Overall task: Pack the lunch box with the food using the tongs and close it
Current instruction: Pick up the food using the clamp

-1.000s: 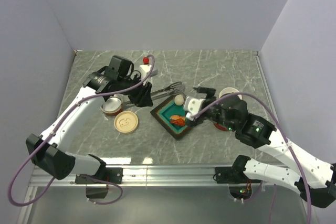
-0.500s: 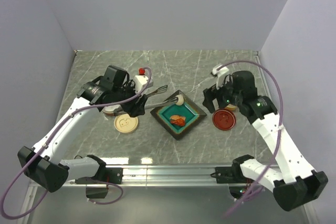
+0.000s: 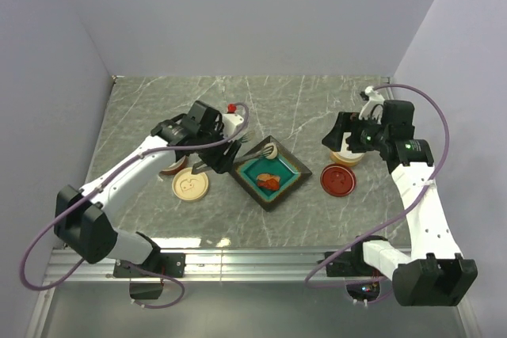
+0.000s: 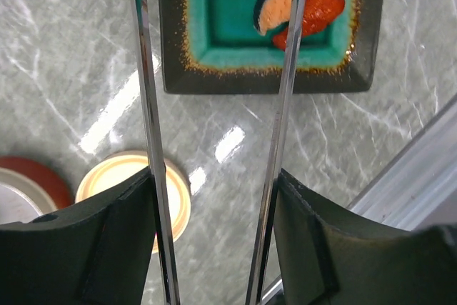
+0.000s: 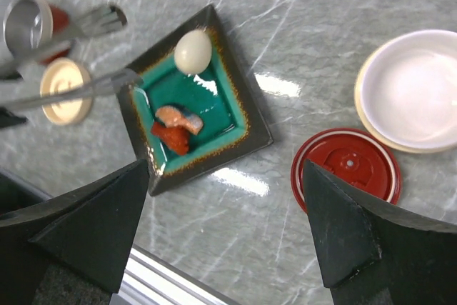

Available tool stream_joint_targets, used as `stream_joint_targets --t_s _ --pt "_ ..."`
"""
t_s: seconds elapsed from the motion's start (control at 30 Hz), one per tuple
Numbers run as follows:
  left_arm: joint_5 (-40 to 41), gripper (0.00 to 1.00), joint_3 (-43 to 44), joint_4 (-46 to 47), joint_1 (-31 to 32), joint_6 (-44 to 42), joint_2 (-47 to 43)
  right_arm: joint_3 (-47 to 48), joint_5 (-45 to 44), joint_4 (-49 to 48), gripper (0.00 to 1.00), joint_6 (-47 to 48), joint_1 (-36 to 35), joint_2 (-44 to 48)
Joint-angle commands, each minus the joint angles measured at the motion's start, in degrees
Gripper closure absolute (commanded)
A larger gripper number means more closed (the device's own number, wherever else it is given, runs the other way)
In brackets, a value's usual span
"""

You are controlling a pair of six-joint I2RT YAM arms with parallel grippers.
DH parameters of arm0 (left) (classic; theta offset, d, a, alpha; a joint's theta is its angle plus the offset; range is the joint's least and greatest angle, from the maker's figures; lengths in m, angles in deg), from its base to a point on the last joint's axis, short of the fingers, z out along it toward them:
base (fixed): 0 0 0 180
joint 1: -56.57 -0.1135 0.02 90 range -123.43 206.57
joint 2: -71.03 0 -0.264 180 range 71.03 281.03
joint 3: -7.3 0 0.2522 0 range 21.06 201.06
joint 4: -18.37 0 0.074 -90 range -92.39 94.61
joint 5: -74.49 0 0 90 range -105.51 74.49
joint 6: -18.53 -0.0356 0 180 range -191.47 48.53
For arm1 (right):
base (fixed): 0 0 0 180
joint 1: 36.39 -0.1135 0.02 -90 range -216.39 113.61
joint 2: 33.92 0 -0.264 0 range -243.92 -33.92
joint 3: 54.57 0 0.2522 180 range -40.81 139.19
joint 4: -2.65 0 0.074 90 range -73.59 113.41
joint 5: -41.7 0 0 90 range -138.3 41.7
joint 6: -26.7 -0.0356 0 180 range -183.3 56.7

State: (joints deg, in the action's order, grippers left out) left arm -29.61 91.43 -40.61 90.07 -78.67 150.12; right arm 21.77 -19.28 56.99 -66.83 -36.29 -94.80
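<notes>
Long grey metal tongs [image 4: 283,98] poised over the square teal dish [image 4: 264,82], frame top.
Left gripper [image 4: 214,183] grasps them, aiming at the egg [image 4: 318,8]; right gripper [image 5: 227,169] hangs released, empty.

The right arm [image 3: 420,195] has moved down and away from the dish [image 3: 295,165]. A second ago its jaws sat at the dish's right edge, and now they hang over the white bowl [image 3: 348,157] toward the back right. With the arm gone, the red lid [image 3: 338,180] shows bare on the tabletop [image 3: 158,100] beside the dish. The left arm [image 3: 131,172] drew back to the left half a second ago and has since come forward again. The tongs [image 4: 148,105] now have one tip at the dish's left rim, just short of the egg [image 3: 270,150]. Its jaws have eased wider, and the two tong arms stand further apart than before.
</notes>
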Motion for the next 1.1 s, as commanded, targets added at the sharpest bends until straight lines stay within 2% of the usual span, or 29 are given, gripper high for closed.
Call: stream_joint_targets --t_s 0.0,0.13,0.27,1.07 --pt "2.9 0.36 0.4 4.8 1.7 5.5 2.5 2.4 2.9 -2.4 0.05 -4.1 3.3 1.3" --pt "3.6 0.37 3.8 4.0 2.3 10.3 6.7 2.2 4.8 -3.1 0.05 -4.6 5.3 1.6" --pt "3.7 0.37 5.3 3.8 2.4 11.4 9.7 2.3 5.3 -4.0 0.05 -4.6 5.6 1.8" --pt "5.4 0.45 9.1 5.0 7.1 8.6 17.3 2.5 6.7 -4.8 0.05 -2.8 6.2 0.6"
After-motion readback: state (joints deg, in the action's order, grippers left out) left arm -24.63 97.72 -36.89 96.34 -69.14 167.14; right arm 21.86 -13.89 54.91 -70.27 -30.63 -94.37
